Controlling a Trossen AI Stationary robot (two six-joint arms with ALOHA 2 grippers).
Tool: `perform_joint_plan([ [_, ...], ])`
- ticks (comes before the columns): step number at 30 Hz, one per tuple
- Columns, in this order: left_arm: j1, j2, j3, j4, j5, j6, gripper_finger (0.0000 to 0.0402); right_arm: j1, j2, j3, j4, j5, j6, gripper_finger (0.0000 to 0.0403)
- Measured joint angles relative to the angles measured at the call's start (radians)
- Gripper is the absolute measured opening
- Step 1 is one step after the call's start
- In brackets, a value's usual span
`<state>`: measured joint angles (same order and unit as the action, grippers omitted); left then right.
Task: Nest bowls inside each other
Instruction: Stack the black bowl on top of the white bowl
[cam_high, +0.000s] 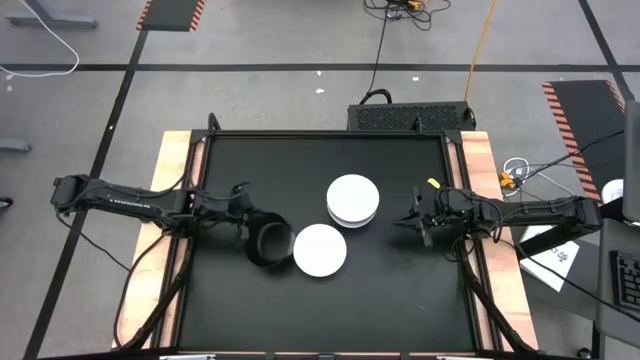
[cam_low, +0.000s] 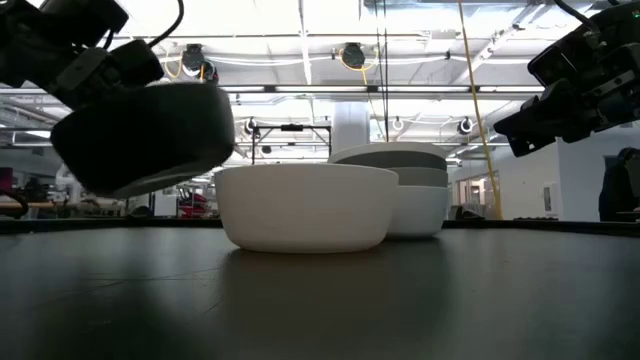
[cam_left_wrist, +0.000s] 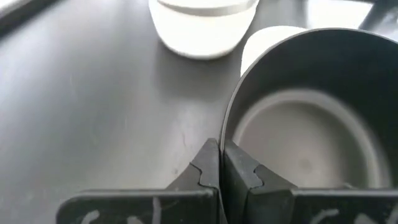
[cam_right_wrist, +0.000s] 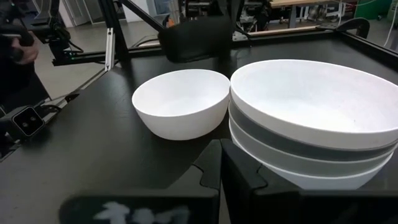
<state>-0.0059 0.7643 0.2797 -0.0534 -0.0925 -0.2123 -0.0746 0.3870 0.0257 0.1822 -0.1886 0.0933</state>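
Left end effector (cam_high: 250, 222) clamped on rim of black bowl (cam_high: 270, 245), lifted, tilted, at 9 o'clock of lone white bowl (cam_high: 320, 250). Stack (cam_high: 352, 200) near 1 o'clock. Bowls rigid, likely light, slick; rim pinch suits. Right end effector (cam_high: 414, 220) idle, closed, empty.

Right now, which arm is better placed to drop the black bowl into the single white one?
Left. Its gripper already pinches the black bowl by the rim, lifted beside the single white bowl. The right gripper is shut, holds nothing, and sits beyond the stack.

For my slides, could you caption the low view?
Left gripper lifts black bowl beside white bowl.
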Motion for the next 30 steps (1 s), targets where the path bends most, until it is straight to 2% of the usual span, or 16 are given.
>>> perform_joint_plan([
  [7,-0.001,-0.002,-0.109,0.354,0.056,0.102,0.0002,0.000,0.000,0.000,0.000,0.000,0.000,0.0000],
  [9,-0.001,-0.002,-0.139,0.404,0.057,0.109,0.0002,0.000,0.000,0.000,0.000,0.000,0.000,0.0000],
  [14,0.000,-0.024,-0.164,0.425,0.040,0.134,0.0001,0.000,0.000,0.000,-0.003,0.000,0.008,0.0000],
  [23,-0.003,-0.177,-0.165,0.415,0.040,0.224,0.0001,0.000,0.000,0.000,-0.031,0.000,0.019,0.0000],
  [30,-0.003,-0.235,-0.165,0.405,0.036,0.257,0.0001,0.000,0.000,0.000,-0.031,0.000,0.019,0.0000],
])
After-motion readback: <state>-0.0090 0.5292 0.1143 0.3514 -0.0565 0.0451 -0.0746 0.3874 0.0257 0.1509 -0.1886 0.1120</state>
